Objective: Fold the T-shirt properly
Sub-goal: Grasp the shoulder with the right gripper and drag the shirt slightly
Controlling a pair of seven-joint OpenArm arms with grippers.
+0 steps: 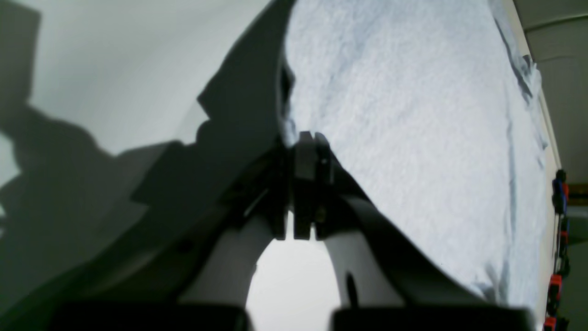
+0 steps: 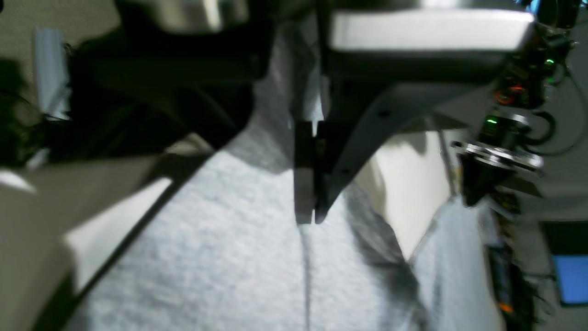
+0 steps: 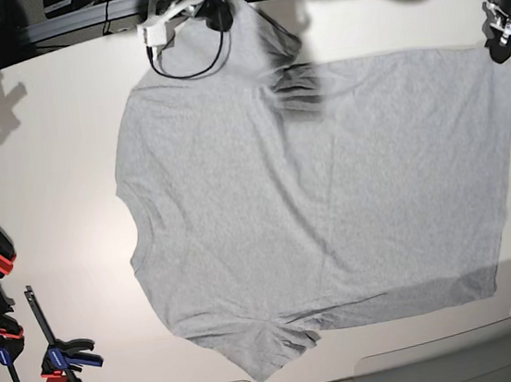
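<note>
The T-shirt (image 3: 322, 201) lies spread almost flat across the middle of the white table (image 3: 56, 159), plain heather-grey side up, no lettering showing. Its hem runs along the table's right edge, the collar end faces the left edge, one sleeve reaches toward the near edge and the other bunches up at the far edge. Wrinkles gather at both sleeve seams; the body is smooth.

From the base view, the right gripper (image 3: 215, 14) sits at the far edge on the upper sleeve, and the left gripper (image 3: 501, 41) hovers at the far right corner, right on the hem corner. The finger positions are too small to read there.

The wrist cameras fill that in. In the right wrist view, the right gripper (image 2: 308, 184) has its fingers pressed together, pinching grey fabric (image 2: 239, 257) that rises between them. In the left wrist view, the left gripper (image 1: 308, 156) is also pressed together, nipping the edge of the cloth (image 1: 413, 138), which lifts up off the tabletop.

Red-and-black clamps (image 3: 57, 360) lie along the table's left edge.
</note>
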